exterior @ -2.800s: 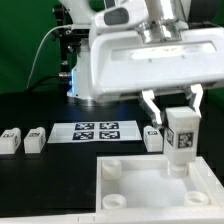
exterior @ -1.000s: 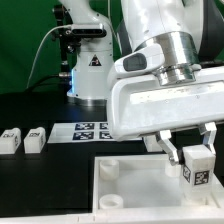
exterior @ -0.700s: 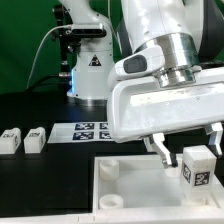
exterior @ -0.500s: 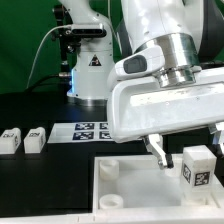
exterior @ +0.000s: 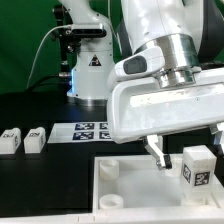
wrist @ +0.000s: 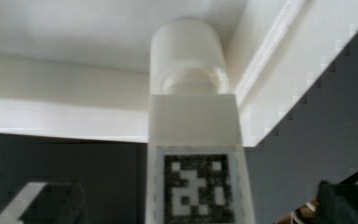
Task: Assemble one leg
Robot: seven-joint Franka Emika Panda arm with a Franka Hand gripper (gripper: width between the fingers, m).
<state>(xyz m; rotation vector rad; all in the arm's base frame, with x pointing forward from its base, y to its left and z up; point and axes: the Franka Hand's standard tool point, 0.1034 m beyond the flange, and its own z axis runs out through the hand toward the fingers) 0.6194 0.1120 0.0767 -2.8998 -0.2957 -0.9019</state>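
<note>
A white leg [exterior: 198, 166] with a square marker on its face stands upright in the panel's [exterior: 128, 188] near corner socket at the exterior view's right. My gripper [exterior: 190, 149] hangs over it, open, with its fingers [exterior: 158, 150] apart on either side and not touching the leg. In the wrist view the leg [wrist: 194, 120] fills the middle, and the gripper [wrist: 185, 205] fingertips [wrist: 23, 202] show dark and spread wide of it. Two more legs [exterior: 10, 140] [exterior: 35, 138] lie at the exterior view's left.
The marker board [exterior: 92, 130] lies on the black table behind the panel. Another round socket [exterior: 108, 167] shows at the panel's far left corner. The robot base [exterior: 90, 70] stands at the back. My arm's white body hides the right part of the table.
The gripper carried the leg down onto the panel's right corner socket, then its fingers spread apart and let go. The leg stays standing in the socket.
</note>
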